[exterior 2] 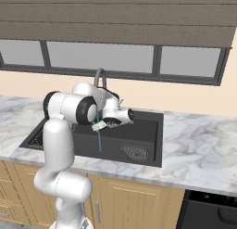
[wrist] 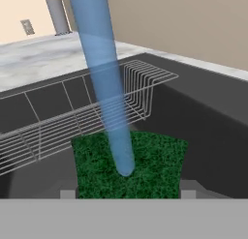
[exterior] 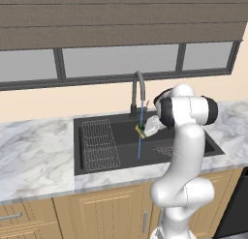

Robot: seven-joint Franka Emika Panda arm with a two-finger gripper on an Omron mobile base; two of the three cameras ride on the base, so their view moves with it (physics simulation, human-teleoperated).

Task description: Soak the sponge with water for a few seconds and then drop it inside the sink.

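Observation:
The sponge [wrist: 150,160], green top facing the hand camera, sits between my two fingertips [wrist: 68,193], so my gripper [wrist: 128,192] is shut on it. The water [wrist: 104,73], a blue stream, lands on the middle of the green face. From the left base view, the sponge [exterior: 140,129] hangs in the gripper [exterior: 143,130] over the dark grey sink [exterior: 127,152], under the arched faucet [exterior: 138,90], and the water [exterior: 139,145] runs on down to the basin floor. From the right base view, the sponge [exterior 2: 98,126] is at the gripper [exterior 2: 100,126] above the sink [exterior 2: 141,130].
A wire rack [exterior: 99,143] fills the left part of the basin, close beside the sponge in the hand view [wrist: 72,107]. The mesh drain [exterior 2: 135,152] lies at the basin's right front. Marble counter [exterior: 34,151] surrounds the sink; a window wall stands behind the faucet.

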